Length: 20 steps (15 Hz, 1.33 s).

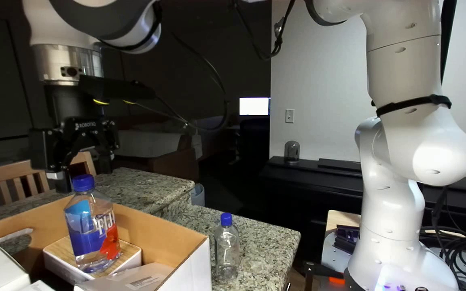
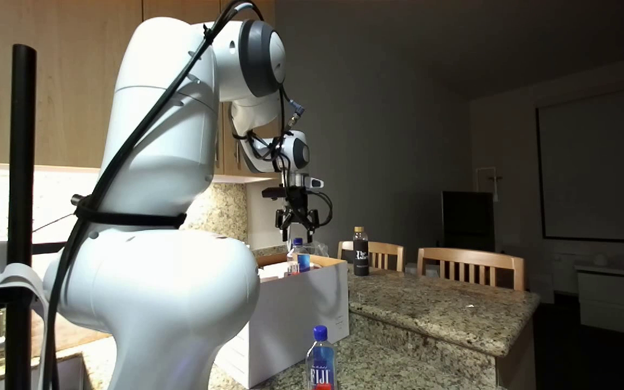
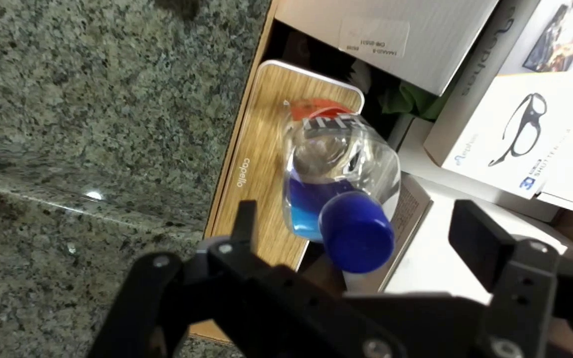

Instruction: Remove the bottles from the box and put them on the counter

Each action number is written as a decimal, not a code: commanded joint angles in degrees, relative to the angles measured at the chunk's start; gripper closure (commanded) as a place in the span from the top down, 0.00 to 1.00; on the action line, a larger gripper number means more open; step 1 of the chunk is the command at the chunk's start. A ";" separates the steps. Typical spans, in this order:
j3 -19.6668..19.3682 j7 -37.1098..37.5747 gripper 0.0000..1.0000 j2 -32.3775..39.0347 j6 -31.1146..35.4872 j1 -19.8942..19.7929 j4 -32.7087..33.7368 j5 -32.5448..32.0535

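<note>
A clear bottle with a blue cap and a blue and red label stands in the box, in both exterior views point(image 1: 91, 230) point(image 2: 299, 260) and the wrist view point(image 3: 341, 154). The box is a cardboard carton, white outside and brown inside point(image 1: 192, 262) point(image 2: 301, 314) point(image 3: 234, 144). My gripper point(image 1: 84, 171) point(image 2: 297, 234) point(image 3: 356, 223) is open and empty. It points down at the bottle's top, and the cap shows between the fingers in the wrist view. The second bottle point(image 1: 227, 250) point(image 2: 321, 363) stands upright on the granite counter point(image 1: 265, 242) point(image 2: 388, 368) point(image 3: 92, 89) beside the box.
The bottle in the box stands on a wood-topped white item point(image 3: 271, 124). White cartons point(image 3: 520, 129) and a flat packet point(image 1: 136, 279) lie around it. A raised granite ledge point(image 2: 442, 298) holds a dark bottle point(image 2: 361, 254). Wooden chairs point(image 2: 474, 262) stand behind.
</note>
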 commanded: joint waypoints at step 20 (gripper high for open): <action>0.08 0.83 0.16 -0.88 -4.34 -0.57 8.25 -5.48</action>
